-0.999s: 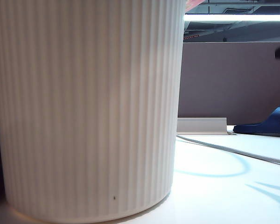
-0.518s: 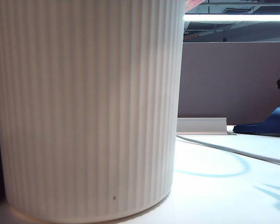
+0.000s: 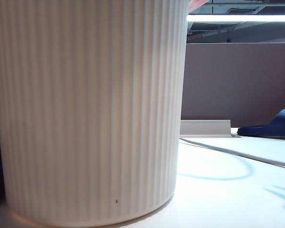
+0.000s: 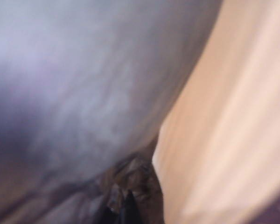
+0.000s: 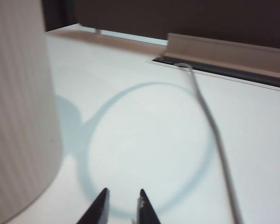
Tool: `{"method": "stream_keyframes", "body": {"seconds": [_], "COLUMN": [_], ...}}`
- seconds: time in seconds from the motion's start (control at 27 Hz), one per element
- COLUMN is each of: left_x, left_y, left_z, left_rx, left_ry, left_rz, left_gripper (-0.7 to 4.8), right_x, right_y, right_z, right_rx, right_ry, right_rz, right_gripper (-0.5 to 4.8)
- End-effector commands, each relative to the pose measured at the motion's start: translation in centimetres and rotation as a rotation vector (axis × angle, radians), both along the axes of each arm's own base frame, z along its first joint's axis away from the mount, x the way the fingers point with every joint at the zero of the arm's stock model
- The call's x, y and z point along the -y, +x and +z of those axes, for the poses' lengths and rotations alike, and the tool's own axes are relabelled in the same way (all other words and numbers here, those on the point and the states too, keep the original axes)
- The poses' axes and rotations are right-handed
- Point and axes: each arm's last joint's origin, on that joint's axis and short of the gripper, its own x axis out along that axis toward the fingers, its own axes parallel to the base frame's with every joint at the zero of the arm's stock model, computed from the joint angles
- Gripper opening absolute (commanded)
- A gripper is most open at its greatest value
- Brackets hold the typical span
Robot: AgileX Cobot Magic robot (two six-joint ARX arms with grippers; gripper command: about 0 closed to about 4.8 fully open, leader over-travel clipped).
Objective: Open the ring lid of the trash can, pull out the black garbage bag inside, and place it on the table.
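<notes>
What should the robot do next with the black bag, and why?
Probably keep lifting with the left hand: its view shows crinkled black bag right at it, beside the bin's cream wall. No bag lies on the table yet. The right hand hangs slightly apart over the table, holding nothing.

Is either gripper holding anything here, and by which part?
Right gripper: nothing between its parted fingers. Left gripper: fingertips close together; crinkled black garbage bag lies close before its camera, but any hold cannot be told.

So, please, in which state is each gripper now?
Left gripper: shut, close against crinkled black garbage bag; a grip cannot be told.
Right gripper: slightly open, empty, above the table.
</notes>
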Motion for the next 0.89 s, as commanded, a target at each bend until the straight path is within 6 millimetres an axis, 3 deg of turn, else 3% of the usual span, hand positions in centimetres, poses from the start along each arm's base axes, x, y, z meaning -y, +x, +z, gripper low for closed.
{"method": "stream_keyframes", "body": {"seconds": [0.04, 0.15, 0.52, 0.89], "left_x": [-0.9, -1.5, -1.6, -1.6], "left_y": [0.3, 0.4, 0.4, 0.4], "left_z": [-0.1, -0.1, -0.1, -0.1], "left_rx": [-0.007, -0.007, -0.007, -0.007], "left_ry": [0.006, 0.006, 0.006, 0.005], "left_rz": [0.095, 0.166, 0.172, 0.172], "left_gripper": [-0.05, -0.05, -0.05, -0.05], "right_x": [0.7, 1.6, 3.8, 4.0], "right_y": [0.4, 0.7, 1.2, 1.2], "right_z": [0.1, 0.1, 0.1, 0.1], "right_rx": [0.014, 0.015, 0.016, 0.016], "right_ry": [0.004, 0.004, 0.002, 0.002], "right_rz": [-0.081, -0.176, -0.411, -0.428], "right_gripper": [0.81, 0.81, 0.81, 0.81]}}
